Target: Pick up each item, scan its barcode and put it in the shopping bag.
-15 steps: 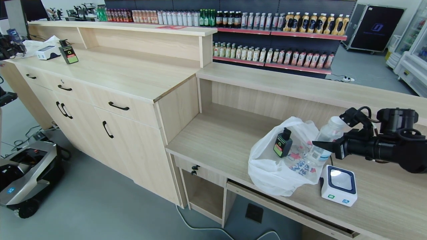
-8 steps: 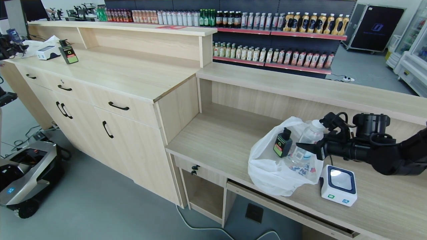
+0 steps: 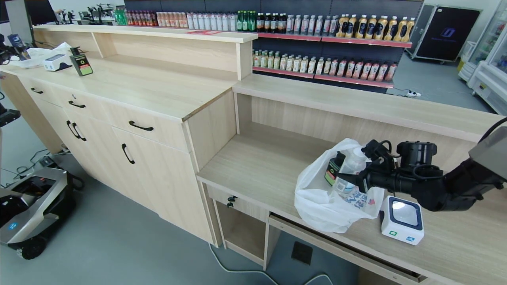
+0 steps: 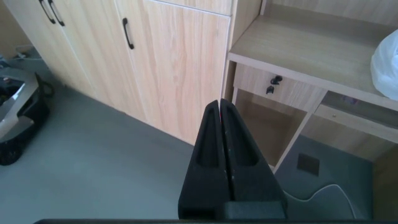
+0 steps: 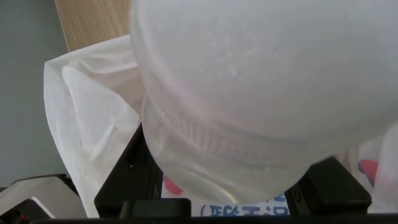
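Observation:
My right gripper (image 3: 353, 171) is shut on a clear plastic bottle (image 3: 347, 170) with a white cap, holding it tilted over the mouth of the white shopping bag (image 3: 321, 202) on the low counter. A dark bottle with a green and red label (image 3: 332, 170) stands inside the bag, just left of the clear one. The white barcode scanner (image 3: 402, 219) sits on the counter right of the bag. In the right wrist view the clear bottle (image 5: 261, 93) looms close, with the bag (image 5: 87, 130) behind it. My left gripper (image 4: 222, 155) hangs shut above the grey floor, away from the counter.
The low counter (image 3: 261, 166) has a raised back ledge (image 3: 356, 105) behind the bag. A taller cabinet (image 3: 130, 91) with drawers stands to the left, carrying another scanner and bottle (image 3: 81, 63). Shelves of drinks (image 3: 317, 27) line the back wall.
My right arm has carried the clear bottle leftward from above the scanner to over the bag's opening and lowered it a little. The left gripper is unchanged.

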You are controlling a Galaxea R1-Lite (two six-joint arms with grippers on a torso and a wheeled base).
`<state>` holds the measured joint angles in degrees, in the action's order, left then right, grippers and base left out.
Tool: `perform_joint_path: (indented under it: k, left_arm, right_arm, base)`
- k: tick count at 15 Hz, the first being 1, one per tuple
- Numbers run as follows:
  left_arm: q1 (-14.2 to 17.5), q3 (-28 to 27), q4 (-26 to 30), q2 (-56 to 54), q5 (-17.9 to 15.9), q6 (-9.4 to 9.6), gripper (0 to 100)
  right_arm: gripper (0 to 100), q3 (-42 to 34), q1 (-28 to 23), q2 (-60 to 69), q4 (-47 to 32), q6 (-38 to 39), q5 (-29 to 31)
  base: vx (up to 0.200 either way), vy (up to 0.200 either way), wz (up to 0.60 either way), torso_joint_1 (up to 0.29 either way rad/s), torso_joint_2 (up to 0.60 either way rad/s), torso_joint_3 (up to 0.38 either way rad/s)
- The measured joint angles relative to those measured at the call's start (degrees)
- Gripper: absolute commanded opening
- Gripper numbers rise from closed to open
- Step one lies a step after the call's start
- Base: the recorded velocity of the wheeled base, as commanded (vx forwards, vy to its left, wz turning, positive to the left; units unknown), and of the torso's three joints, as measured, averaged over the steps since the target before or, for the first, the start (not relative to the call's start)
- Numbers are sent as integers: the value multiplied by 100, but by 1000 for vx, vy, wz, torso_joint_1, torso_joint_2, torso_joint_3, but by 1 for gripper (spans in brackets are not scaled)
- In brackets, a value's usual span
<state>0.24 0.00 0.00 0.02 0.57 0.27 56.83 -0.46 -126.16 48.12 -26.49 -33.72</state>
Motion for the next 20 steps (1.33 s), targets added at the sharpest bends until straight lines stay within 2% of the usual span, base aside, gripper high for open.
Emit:
perform_joint_path:
  k: [15, 20]
  left_arm:
    - [-2, 0, 0, -2, 2, 0, 0]
    - [0, 0, 0, -2, 2, 0, 0]
  right_arm:
    - [0, 63, -13, -689, 391, -38, 15]
    - [0, 48, -46, -802, 419, -28, 316]
  base:
    - [0, 0, 0, 0, 0, 0]
    - [0, 0, 0, 0, 0, 0]
